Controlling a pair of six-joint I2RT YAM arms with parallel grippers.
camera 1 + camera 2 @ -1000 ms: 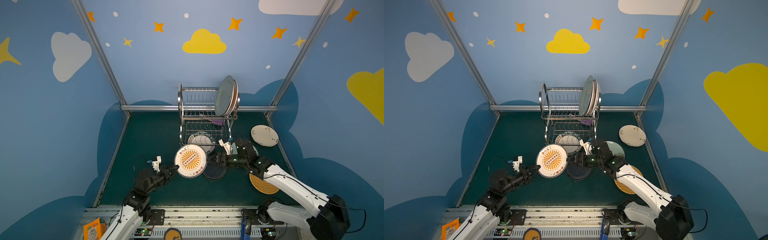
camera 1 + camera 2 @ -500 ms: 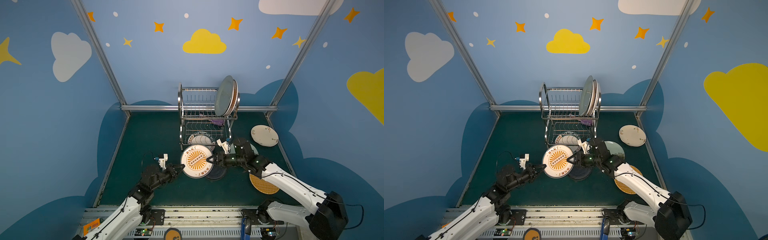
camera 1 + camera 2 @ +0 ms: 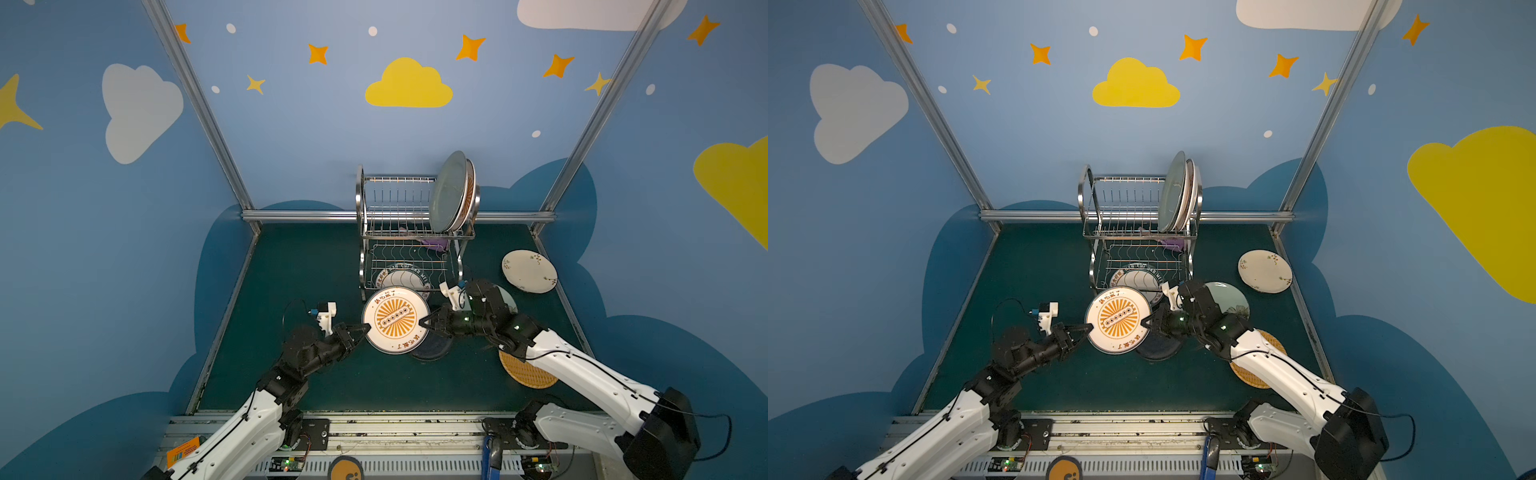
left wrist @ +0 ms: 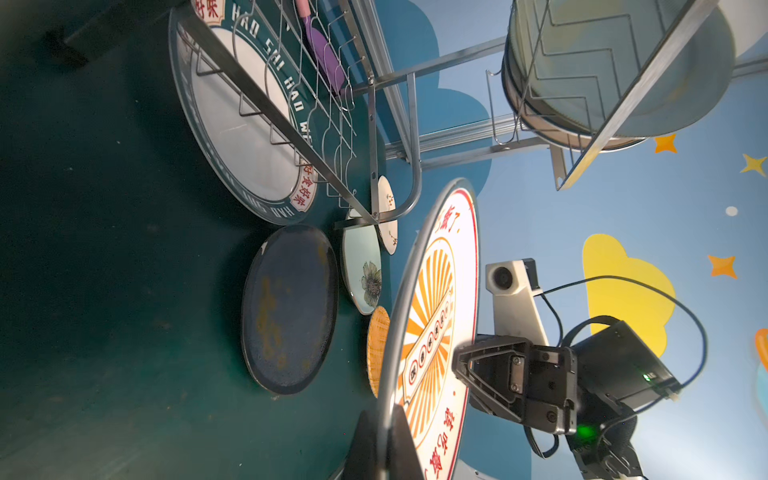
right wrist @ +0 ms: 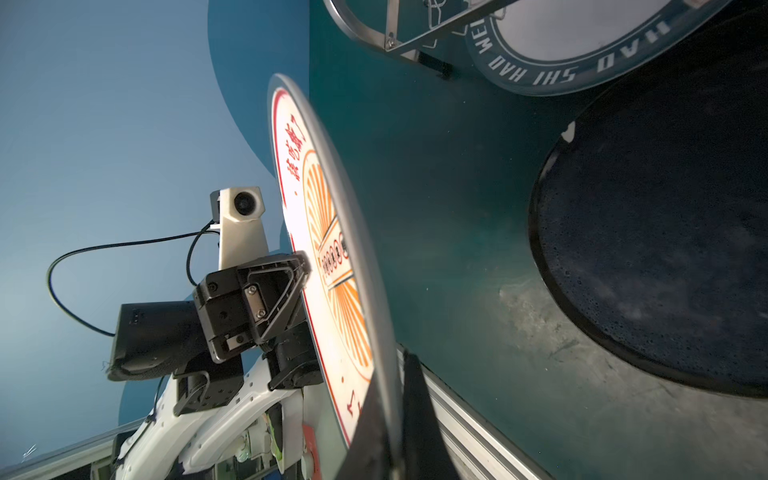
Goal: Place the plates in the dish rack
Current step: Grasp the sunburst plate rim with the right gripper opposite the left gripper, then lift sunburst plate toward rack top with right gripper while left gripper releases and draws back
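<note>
A white plate with an orange sunburst [image 3: 395,320] [image 3: 1118,319] hangs tilted above the mat, in front of the dish rack [image 3: 399,232]. My left gripper [image 3: 365,328] [image 4: 384,440] is shut on its left rim. On the opposite rim my right gripper [image 3: 424,322] [image 5: 390,415] is shut too. A pale green plate [image 3: 446,193] and at least two behind it stand in the rack's upper tier. On the mat lie a lettered-rim plate [image 3: 401,278], a dark navy plate [image 3: 432,349], a green flowered plate [image 3: 1229,297], a cream floral plate [image 3: 528,271] and a woven tan plate [image 3: 525,372].
A purple utensil [image 3: 434,243] lies on the rack's lower tier. Blue walls and metal frame posts [image 3: 582,137] close in the green mat [image 3: 299,270] at the back and sides. The right arm [image 3: 582,374] stretches over the woven plate.
My right gripper has shut on the sunburst plate's right rim. The left arm has carried the plate to the right and toward the rack.
</note>
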